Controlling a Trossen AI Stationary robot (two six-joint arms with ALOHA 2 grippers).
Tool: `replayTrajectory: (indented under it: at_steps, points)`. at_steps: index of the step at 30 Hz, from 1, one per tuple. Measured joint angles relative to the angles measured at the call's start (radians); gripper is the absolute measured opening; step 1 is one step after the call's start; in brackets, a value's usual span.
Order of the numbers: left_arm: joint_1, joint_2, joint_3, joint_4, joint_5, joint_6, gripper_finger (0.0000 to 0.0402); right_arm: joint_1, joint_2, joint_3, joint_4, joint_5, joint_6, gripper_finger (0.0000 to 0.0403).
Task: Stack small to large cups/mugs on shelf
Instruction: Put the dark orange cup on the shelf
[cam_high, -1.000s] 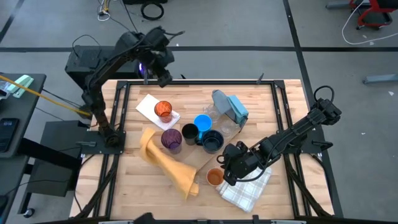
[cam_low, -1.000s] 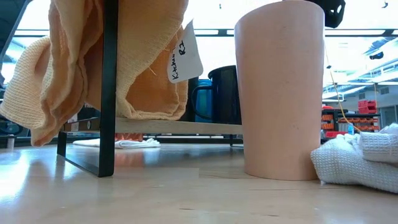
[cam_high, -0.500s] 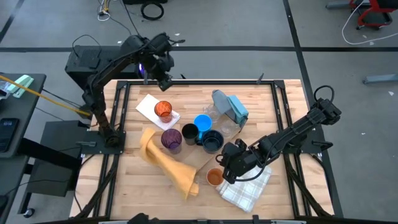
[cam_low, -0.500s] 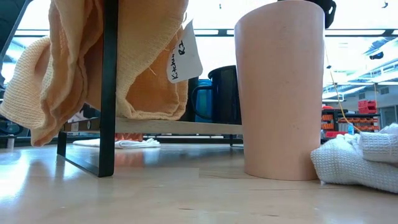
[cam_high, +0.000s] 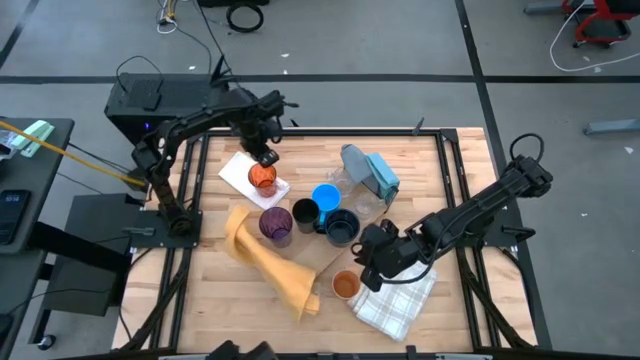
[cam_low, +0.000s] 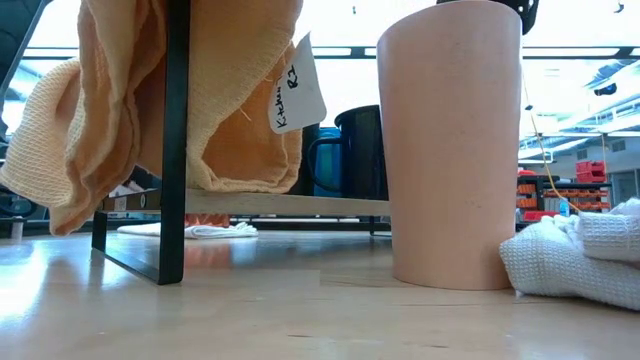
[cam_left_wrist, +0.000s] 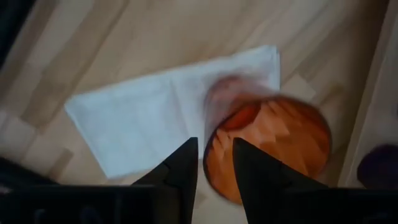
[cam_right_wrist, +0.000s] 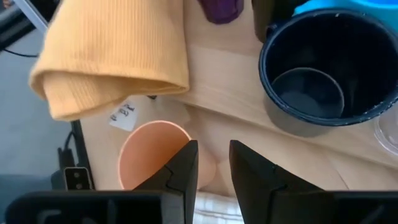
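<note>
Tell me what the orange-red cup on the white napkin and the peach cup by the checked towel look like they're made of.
Orange-red cup: likely translucent tinted plastic or glass; the white napkin shows through its wall. Peach cup: opaque and matte, probably plastic or silicone, with no shine.

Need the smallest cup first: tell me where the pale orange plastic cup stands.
In the high view the pale orange plastic cup stands near the table's front edge, right of centre, beside the white waffle cloth, with the right gripper just above it.
</note>
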Motion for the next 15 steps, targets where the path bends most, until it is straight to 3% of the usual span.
replayTrajectory:
  at_steps: [7, 15]
  points:
    - [-0.002, -0.001, -0.004, 0.098, -0.018, -0.016, 0.0105, -0.002, -0.049, 0.000, -0.002, 0.015, 0.026, 0.0098]
    - [-0.004, -0.001, -0.004, 0.075, -0.019, 0.088, 0.0107, -0.004, -0.088, 0.000, -0.001, 0.031, 0.027, 0.0098]
